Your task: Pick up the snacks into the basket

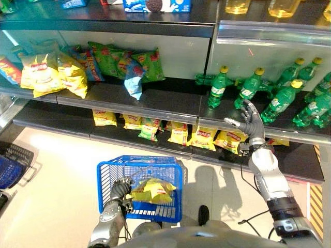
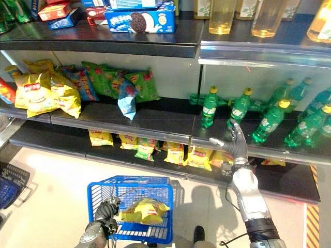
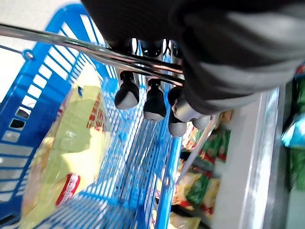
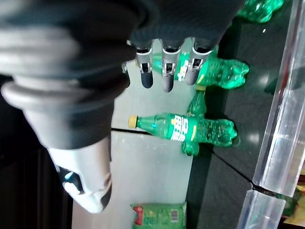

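Blue basket [image 1: 170, 178] sits nearest at 6 o'clock, your left hand [image 1: 122, 190] clamped round its wire handle, one yellow snack bag [image 1: 153, 190] already inside. Right hand [image 1: 251, 125] at 2 o'clock, fingers spread, holding nothing. Remaining snack bags [image 1: 178, 134] on lower shelf [image 1: 124, 138]: light, crinkly, slippery; pinch a top seam.

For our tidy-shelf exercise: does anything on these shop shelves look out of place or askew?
Yes. On the middle shelf, one light blue snack bag stands apart at the front, crumpled and leaning, away from the yellow and green bags stacked behind it. The green bottles stand in an uneven cluster.
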{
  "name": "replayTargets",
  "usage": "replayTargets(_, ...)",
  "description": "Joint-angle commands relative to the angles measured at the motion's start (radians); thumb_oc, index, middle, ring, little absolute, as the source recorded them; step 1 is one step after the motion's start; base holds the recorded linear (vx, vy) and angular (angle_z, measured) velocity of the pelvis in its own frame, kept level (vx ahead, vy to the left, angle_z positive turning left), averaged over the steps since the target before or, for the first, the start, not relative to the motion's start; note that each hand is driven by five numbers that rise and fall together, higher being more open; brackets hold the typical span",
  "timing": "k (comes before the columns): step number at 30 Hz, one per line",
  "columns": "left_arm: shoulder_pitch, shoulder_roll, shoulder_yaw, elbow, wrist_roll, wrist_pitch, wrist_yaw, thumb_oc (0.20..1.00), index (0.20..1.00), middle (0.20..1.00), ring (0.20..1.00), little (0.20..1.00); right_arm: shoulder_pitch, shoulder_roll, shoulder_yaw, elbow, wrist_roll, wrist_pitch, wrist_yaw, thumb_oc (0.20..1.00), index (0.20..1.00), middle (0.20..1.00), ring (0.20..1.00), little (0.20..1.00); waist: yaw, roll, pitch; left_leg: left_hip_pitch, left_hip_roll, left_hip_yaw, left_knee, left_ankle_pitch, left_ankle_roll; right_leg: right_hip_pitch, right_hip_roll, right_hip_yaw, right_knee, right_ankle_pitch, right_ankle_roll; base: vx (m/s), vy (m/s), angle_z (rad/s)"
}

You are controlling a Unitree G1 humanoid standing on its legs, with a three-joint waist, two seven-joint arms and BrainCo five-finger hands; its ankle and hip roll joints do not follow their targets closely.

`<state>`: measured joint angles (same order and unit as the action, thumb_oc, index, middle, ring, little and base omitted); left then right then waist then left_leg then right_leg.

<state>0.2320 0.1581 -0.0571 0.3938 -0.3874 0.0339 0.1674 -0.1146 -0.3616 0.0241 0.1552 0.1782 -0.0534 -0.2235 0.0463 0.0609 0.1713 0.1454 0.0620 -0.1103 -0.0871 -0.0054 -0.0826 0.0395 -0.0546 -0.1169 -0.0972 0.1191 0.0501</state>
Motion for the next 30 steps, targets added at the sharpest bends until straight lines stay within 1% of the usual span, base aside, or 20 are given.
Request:
replayTargets(1,-0.03,0.067,0.042,-0.17,-0.055,-0.098,-0.006,0.2,0.2,0.2,0.2,0.2,-0.096,0.004,0.007,0.029,0.021,-0.023,-0.015,1.0,1.0,1.0,1.0,1.0,0.034,-0.047,-0.034,-0.037,-0.069,0.005,0.0,-0.004,0.038,0.033,-0.021,-0.011,0.01,-0.111,0.074,0.04,-0.002,0.07)
replayTargets(3,-0.021,0.071,0.039,-0.216,-0.077,-0.101,-0.012,0.2,0.2,0.2,0.2,0.2,-0.131,-0.006,0.019,0.067,0.024,-0.01,-0.018,1.0,1.0,1.0,1.0,1.0,0.046,-0.052,-0.031,-0.034,-0.07,-0.004,0.0,-0.006,0.039,0.037,-0.023,-0.015,0.01,-0.113,0.073,0.02,-0.001,0.04)
replayTargets(12,-0.005,0.098,0.028,-0.345,-0.121,-0.111,-0.029,0.2,0.2,0.2,0.2,0.2,-0.229,-0.028,0.045,0.192,0.044,0.013,-0.045,1.0,1.0,1.0,1.0,1.0,0.075,-0.056,-0.025,-0.034,-0.073,-0.024,0.0,-0.007,0.041,0.048,-0.027,-0.031,0.01,-0.116,0.072,0.0,0.002,0.05)
replayTargets(24,0.003,0.113,0.016,-0.429,-0.145,-0.117,-0.04,0.2,0.2,0.2,0.2,0.2,-0.289,-0.041,0.055,0.291,0.045,0.028,-0.068,1.0,1.0,1.0,1.0,1.0,0.092,-0.06,-0.013,-0.032,-0.074,-0.034,0.0,-0.01,0.043,0.058,-0.032,-0.042,0.01,-0.118,0.073,0.0,0.003,0.05)
replayTargets(30,0.011,0.138,-0.001,-0.488,-0.162,-0.125,-0.039,0.2,0.2,0.2,0.2,0.2,-0.376,-0.056,0.065,0.402,0.073,0.039,-0.108,1.0,1.0,1.0,1.0,1.0,0.103,-0.061,0.004,-0.034,-0.073,-0.033,0.0,-0.01,0.042,0.058,-0.033,-0.045,0.01,-0.114,0.075,-0.01,0.004,0.02)
